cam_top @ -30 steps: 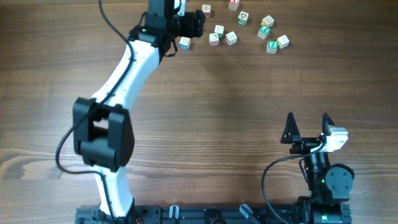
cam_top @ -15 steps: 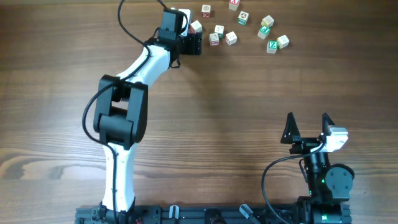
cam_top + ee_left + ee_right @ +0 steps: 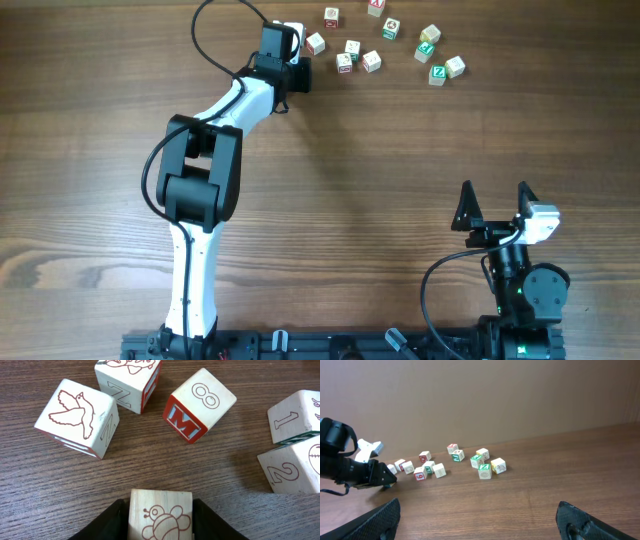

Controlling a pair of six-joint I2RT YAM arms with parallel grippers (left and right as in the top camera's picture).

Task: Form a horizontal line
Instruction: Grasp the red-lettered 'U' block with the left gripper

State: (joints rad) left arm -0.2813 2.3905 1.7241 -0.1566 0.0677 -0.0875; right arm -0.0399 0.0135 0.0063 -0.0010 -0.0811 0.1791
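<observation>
The left fingers (image 3: 210,525) were clamped on the bee-printed cube (image 3: 161,515), the red M cube (image 3: 197,405) lying just ahead of them. The right fingers (image 3: 466,205) stood wide apart, well away; no line was formed yet.

Table (image 3: 400,150): brown wood-grain top, grain running left to right, darker streaks and a wavy knot pattern toward the near left corner. Matte finish. Evenly lit from above, with soft, short shadows. Wall (image 3: 495,395): plain, flat brownish tan, standing directly behind the far table edge. Junction of wall and tabletop straight, shown slanted in the right wrist view.
</observation>
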